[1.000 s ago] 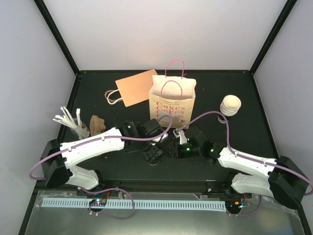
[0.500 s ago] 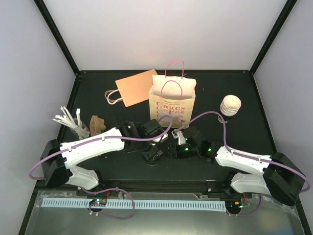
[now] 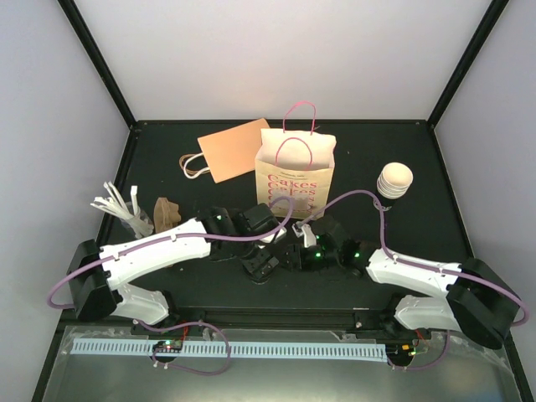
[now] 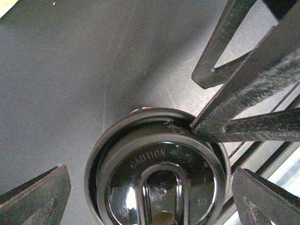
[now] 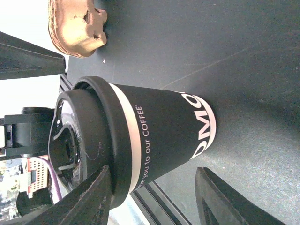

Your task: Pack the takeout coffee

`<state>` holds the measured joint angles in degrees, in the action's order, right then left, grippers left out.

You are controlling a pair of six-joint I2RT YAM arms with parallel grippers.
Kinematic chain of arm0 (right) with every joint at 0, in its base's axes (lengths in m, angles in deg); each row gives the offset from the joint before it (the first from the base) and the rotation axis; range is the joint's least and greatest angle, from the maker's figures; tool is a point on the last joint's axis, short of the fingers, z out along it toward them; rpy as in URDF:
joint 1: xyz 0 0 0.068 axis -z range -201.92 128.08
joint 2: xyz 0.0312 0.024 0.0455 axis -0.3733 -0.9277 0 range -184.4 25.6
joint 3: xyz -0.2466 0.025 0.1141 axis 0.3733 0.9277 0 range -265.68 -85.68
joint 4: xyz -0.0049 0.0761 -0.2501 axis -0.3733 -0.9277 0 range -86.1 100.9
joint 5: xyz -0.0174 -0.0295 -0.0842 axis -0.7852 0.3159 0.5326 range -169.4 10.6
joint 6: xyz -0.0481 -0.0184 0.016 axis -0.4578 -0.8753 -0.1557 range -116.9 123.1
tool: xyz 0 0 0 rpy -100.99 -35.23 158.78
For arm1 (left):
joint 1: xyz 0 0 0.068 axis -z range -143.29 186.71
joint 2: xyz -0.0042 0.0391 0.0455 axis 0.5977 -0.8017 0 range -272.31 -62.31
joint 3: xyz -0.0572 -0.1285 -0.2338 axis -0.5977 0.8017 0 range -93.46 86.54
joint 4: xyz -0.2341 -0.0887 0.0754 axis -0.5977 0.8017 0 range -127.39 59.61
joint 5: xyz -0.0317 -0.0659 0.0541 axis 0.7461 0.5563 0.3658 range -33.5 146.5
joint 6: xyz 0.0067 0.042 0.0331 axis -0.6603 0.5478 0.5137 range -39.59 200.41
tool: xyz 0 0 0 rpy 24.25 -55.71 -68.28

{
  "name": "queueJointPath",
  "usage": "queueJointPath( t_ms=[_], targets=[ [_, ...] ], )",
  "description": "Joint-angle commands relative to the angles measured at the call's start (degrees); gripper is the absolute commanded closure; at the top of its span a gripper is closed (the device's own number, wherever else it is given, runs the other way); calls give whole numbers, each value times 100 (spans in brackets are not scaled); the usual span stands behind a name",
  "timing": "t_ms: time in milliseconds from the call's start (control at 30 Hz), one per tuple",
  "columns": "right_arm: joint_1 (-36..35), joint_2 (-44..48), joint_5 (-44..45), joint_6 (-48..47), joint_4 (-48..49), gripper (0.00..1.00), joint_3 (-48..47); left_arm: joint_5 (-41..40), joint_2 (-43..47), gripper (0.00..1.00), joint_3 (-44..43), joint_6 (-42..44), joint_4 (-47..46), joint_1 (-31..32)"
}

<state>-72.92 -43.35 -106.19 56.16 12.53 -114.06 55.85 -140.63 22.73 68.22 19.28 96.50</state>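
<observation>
**Lid released, coffee cup ready to bag**

Item: coffee cup, black, lidded; upright at 6 o'clock from the paper bag, long axis vertical, lid up.
Hands: left gripper just spread wide above the lid, so capping looks done; right gripper half parted beside the cup, holding nothing.
Also: cream ribbed cup, apart at the table's 2 o'clock
</observation>
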Motion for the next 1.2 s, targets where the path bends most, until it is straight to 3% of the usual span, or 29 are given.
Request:
queueJointPath(
  t_ms=[0,700,1167],
  targets=[
    [34,-33,-64,-18,133,48,-166,-95,217,2,-300,-185,217,50],
    [30,50,-37,-113,-31,48,-221,-147,-1,2,1,-661,245,156],
    [29,161,48,-107,-82,48,-212,-290,-202,17,27,-621,272,156]
  ],
)
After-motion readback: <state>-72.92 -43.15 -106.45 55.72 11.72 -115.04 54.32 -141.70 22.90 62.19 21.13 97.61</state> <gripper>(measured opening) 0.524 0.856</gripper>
